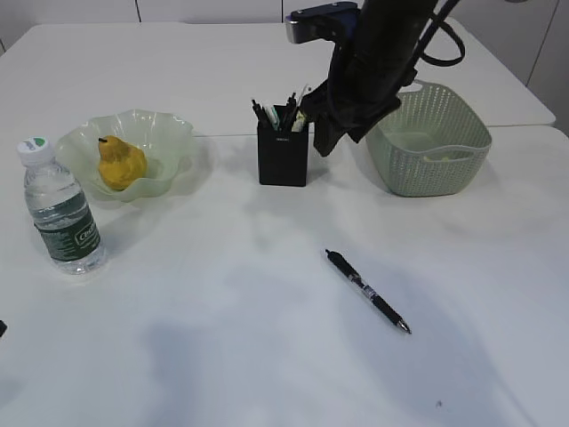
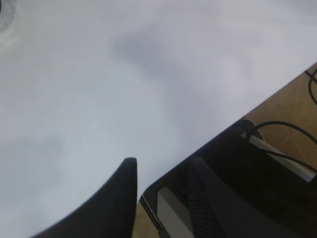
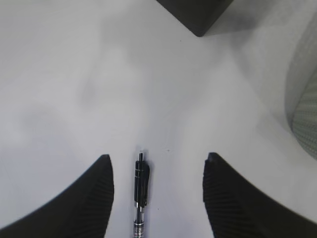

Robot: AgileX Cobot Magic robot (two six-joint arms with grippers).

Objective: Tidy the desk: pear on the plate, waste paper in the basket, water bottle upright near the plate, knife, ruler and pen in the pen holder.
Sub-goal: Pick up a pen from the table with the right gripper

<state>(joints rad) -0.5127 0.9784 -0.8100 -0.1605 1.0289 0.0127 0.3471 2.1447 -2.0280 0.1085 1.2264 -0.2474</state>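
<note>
bottle label green with white lettering, too blurred to read.

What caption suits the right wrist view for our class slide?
Open right gripper hangs above a black pen lying on the white table, pen holder beyond.

Matt white table seen smooth. Plate looks translucent green glass, glossy. Bottle clear plastic. Basket perforated matt green plastic. Pen holder matt black. Pen glossy black plastic. Ribbed pads noted on right gripper.
</note>
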